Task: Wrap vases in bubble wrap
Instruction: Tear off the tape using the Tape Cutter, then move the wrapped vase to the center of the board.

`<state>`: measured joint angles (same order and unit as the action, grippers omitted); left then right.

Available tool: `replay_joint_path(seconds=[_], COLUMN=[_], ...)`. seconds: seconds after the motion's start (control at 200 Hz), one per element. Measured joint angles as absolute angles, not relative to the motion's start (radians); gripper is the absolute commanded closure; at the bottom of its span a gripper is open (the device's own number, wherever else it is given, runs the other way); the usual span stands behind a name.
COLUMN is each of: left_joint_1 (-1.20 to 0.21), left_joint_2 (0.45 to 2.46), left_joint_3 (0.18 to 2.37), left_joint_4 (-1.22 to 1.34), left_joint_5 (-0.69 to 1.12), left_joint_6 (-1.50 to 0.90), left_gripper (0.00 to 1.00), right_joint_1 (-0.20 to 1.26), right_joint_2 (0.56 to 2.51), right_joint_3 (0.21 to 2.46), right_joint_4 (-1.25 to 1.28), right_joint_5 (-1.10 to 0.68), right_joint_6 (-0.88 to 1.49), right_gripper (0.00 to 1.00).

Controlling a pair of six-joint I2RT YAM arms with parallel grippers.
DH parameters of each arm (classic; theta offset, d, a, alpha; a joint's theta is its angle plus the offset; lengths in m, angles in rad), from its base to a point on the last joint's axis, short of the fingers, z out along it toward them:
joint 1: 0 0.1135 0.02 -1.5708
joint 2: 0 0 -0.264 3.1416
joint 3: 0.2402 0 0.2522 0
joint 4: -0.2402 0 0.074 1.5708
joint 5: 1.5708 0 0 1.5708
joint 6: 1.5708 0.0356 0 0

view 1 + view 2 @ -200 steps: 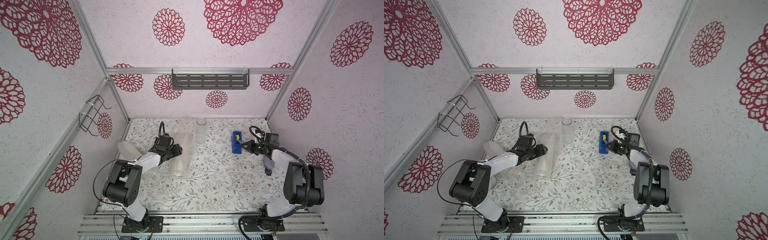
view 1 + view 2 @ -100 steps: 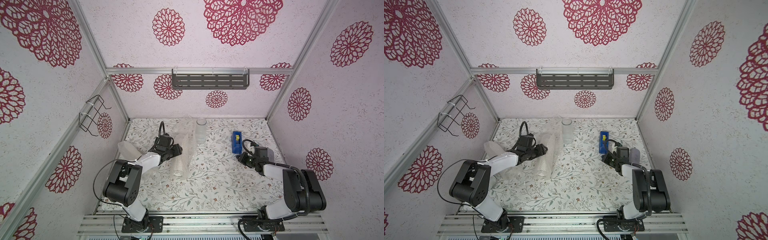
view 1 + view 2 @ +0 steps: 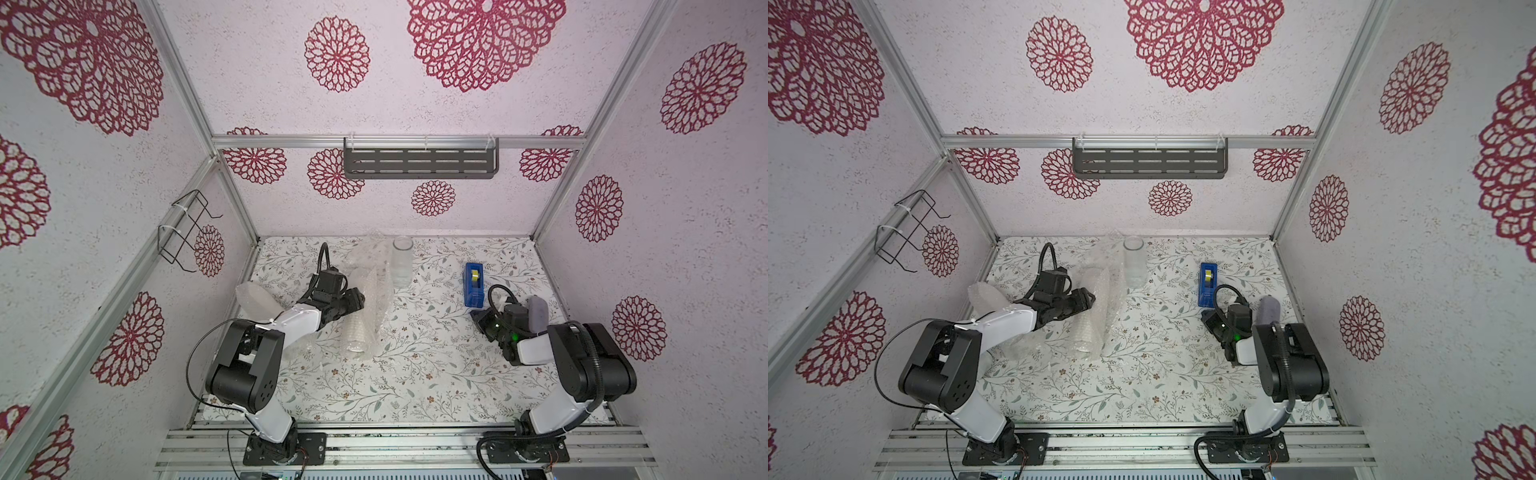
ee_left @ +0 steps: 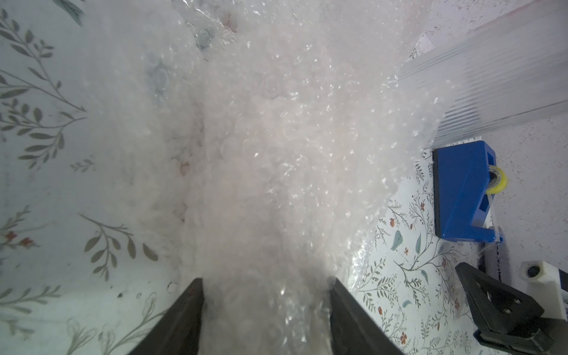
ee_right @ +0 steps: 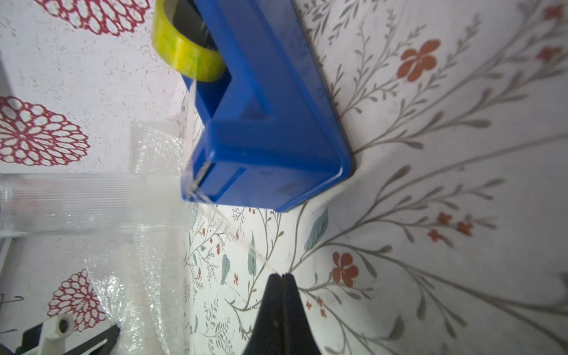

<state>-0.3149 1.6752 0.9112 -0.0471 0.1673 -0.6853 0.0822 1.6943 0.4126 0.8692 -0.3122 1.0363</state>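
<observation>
Left hand (image 4: 265,281) clamps bubble wrap (image 4: 276,138), right hand (image 5: 281,275) tape (image 5: 241,238).

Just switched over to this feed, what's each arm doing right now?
The left gripper is clamped on the bubble wrap bundled round a vase lying on its side. The right gripper is shut on a strip of tape stretched from the blue tape dispenser. A clear glass vase stands bare at the back, not yet wrapped.
</observation>
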Motion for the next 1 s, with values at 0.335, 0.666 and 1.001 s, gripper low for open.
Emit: replay_joint_path(seconds=[0.335,0.666,1.001], left_joint_1=[-0.315,-0.315,-0.315], left_joint_2=[1.674,1.674,1.675], left_joint_3=[0.919,0.927,0.929], left_joint_4=[-0.066,-0.083,-0.085], left_joint_5=[0.167,0.167,0.175], left_joint_6=[-0.688,-0.689,-0.689], left_gripper=[0.37,0.37,0.38], right_joint_1=[0.127,0.155,0.213], right_joint_2=[1.791,1.889,1.788], right_joint_3=[0.428,0.409,0.396], right_joint_4=[1.024,1.172,1.092], right_joint_5=[-0.298,-0.275,-0.273], right_joint_6=[1.19,1.309,1.208], right_gripper=[1.0,1.0,1.0])
